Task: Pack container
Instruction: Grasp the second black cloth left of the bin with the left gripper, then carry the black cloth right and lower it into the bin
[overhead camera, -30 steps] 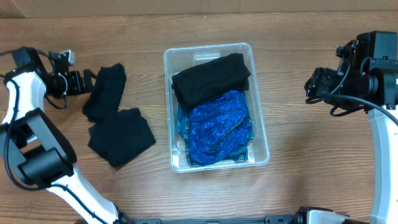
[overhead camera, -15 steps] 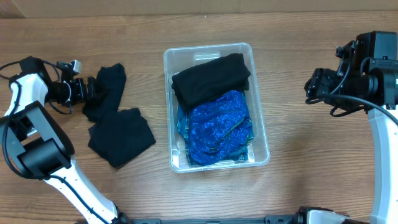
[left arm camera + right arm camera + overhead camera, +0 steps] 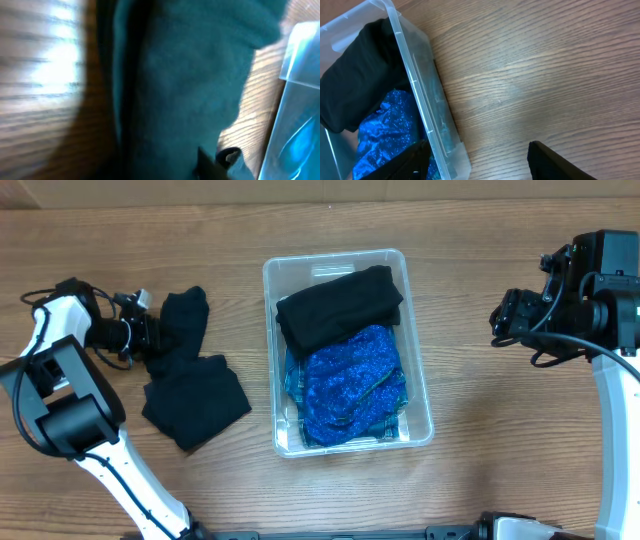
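Clear bin of clothes in the middle of the counter

The container [image 3: 271, 360] sits open side up in the middle of the counter [image 3: 500, 430]. Its long side runs from the far edge to the near edge, and the near end is turned a little to the right. A pale patch [image 3: 335, 272] shows on its floor at the far end, too small to read. A folded black cloth [image 3: 340, 305] fills the far half, and a shiny blue cloth [image 3: 352, 385] fills the near half. More black clothes [image 3: 190, 385] lie on the counter near the left edge. The left hand [image 3: 150, 335] is right at the edge of them. Its camera is blurry and full of dark cloth, so I cannot tell if it is pinching. The right hand [image 3: 503, 315] is near the right edge, with its fingers [image 3: 555, 162] spread and holding nothing.
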Controlling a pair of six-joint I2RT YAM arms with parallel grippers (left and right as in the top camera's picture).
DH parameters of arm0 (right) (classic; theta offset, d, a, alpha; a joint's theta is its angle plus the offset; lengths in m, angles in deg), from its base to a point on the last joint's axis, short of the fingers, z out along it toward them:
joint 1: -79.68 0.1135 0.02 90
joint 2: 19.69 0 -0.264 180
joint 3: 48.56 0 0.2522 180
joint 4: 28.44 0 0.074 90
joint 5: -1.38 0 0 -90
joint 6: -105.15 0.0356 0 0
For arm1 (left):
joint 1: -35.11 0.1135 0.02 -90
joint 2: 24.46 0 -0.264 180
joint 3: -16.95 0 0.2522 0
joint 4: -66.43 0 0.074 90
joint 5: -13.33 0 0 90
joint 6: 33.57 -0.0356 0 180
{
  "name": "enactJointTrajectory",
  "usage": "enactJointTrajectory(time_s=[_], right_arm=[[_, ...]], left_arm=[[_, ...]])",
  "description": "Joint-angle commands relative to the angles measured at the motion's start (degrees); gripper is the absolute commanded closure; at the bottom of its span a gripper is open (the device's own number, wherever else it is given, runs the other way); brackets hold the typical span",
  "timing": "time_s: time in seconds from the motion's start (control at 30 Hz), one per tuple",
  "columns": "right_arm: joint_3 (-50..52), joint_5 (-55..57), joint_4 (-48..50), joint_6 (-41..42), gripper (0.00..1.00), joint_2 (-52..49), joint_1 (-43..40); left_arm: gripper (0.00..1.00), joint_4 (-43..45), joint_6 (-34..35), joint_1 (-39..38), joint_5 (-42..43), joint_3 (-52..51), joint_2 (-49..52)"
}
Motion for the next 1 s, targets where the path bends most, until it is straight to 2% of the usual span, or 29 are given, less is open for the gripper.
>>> enactJointTrajectory(time_s=[0.0,0.1,0.43,0.6,0.83,0.97], right_arm=[[-0.11,-0.48,0.22,-0.22,0.33,-0.02,-0.24],[-0.11,-0.48,0.17,-0.22,0.33,-0.02,-0.24],[-0.11,-0.46,0.07,-0.22,0.34,-0.02,-0.24],[-0.11,-0.46,0.26,-0.22,0.34,-0.02,-0.24],[-0.11,-0.46,0.22,-0.24,0.34,-0.02,-0.24],[-0.11,-0.46,0.26,-0.48,0.34,-0.02,-0.24]], left_arm=[[0.84,-0.81,1.75,-0.42,-0.81,-0.74,1.42],[0.95,-1.07,2.36,-0.42,0.37,0.00,1.09],[0.96,-2.91,1.25,-1.20,15.91,8.39,-9.97],[0.96,-3.02,-0.50,-3.96,16.70,9.25,-19.89],[0.96,-3.89,-6.27,-14.56,16.61,9.25,-31.89],[0.96,-6.58,-14.93,-25.57,11.19,9.25,-33.79]])
